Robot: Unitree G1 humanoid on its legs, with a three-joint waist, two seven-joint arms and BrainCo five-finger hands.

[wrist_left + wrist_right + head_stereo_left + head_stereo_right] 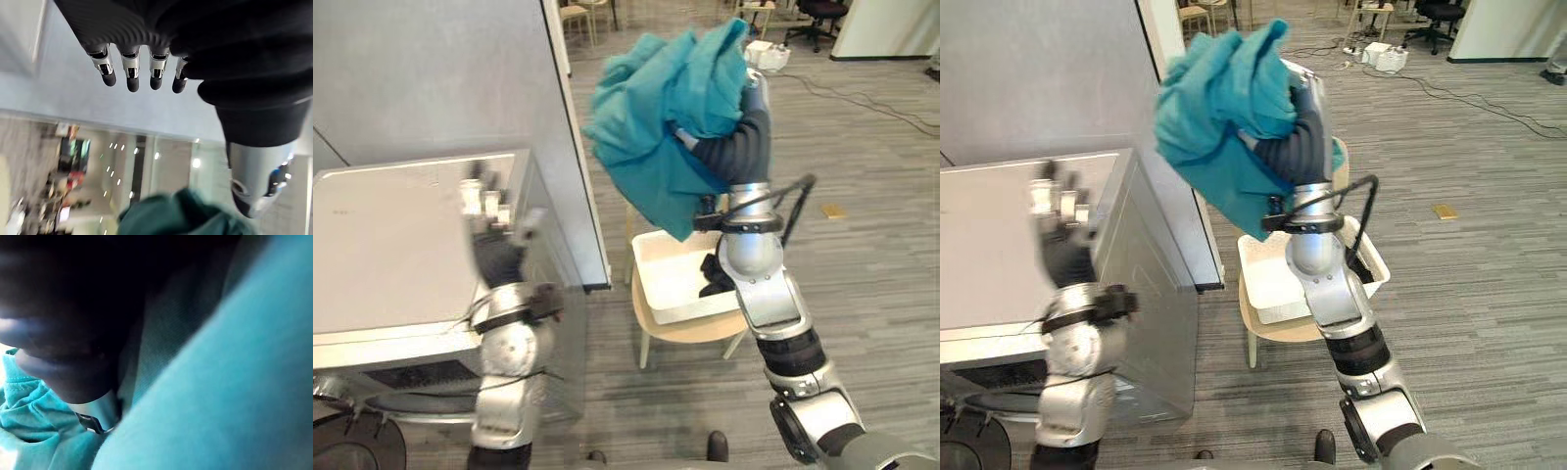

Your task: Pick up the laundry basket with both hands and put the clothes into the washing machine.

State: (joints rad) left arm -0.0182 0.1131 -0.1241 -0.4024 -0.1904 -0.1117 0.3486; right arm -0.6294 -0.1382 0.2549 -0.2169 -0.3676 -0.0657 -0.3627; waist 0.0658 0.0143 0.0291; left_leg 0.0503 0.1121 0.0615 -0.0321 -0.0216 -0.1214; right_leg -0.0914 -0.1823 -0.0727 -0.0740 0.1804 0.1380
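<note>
Judging progress from the layout, the task is at an early-to-middle stage. The white basket [644,272] sits on a wooden stool [690,330], held by neither hand. A teal garment [656,127] is raised high above the basket, bunched over the right hand [747,147]. Cloth covers that hand, which grips the garment. A dark garment [715,275] lies in the basket. The washing machine [401,255] stands to the left of the basket, with no clothing seen on it, so loading appears not yet done.

The left hand [495,227] is raised left of the basket. The left wrist view shows its fingers [131,73] straight, side by side and empty, which the eye views leave indistinct. The right wrist view adds teal cloth lying against the hand.
</note>
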